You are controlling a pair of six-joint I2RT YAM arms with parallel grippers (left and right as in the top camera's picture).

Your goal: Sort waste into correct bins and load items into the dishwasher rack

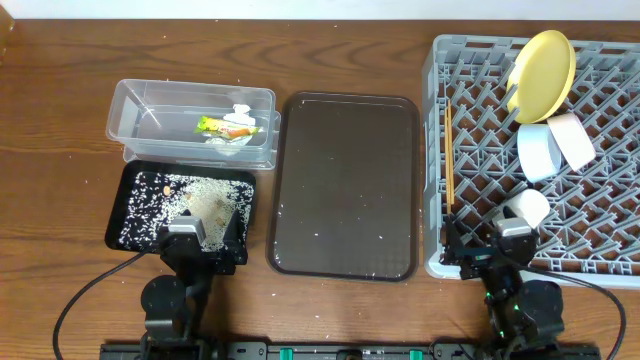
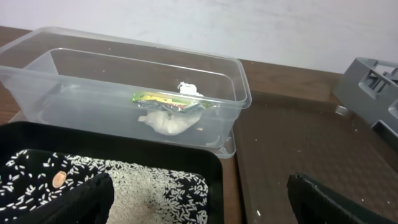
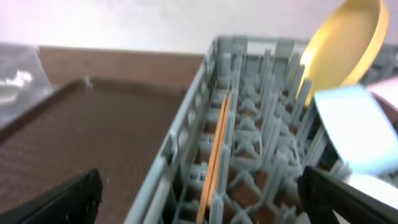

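The clear tub (image 1: 135, 100) holds the green-yellow wrapper (image 1: 222, 125) and white paper scraps (image 1: 240, 110); the left wrist view shows the tub (image 2: 239, 93) and the wrapper (image 2: 158, 98) as well. The black tray (image 1: 130, 190) holds rice crumbs (image 1: 160, 205), also in the left wrist view (image 2: 155, 186). The grey rack (image 1: 440, 110) holds the yellow plate (image 1: 542, 72) on edge, the light blue bowl (image 1: 537, 152), the pink-white bowl (image 1: 573, 138) and the chopsticks (image 1: 449, 160). My left gripper (image 1: 200, 238) is open and empty over the black tray (image 2: 124, 149). My right gripper (image 1: 500, 250) is open and empty at the rack's front edge.
The dark brown serving tray (image 1: 345, 185) lies between the bins and the rack, with a few stray crumbs on it. A white round object (image 1: 527, 207) sits in the rack near my right gripper. The right wrist view shows the chopsticks (image 3: 214, 158) along the rack's left side.
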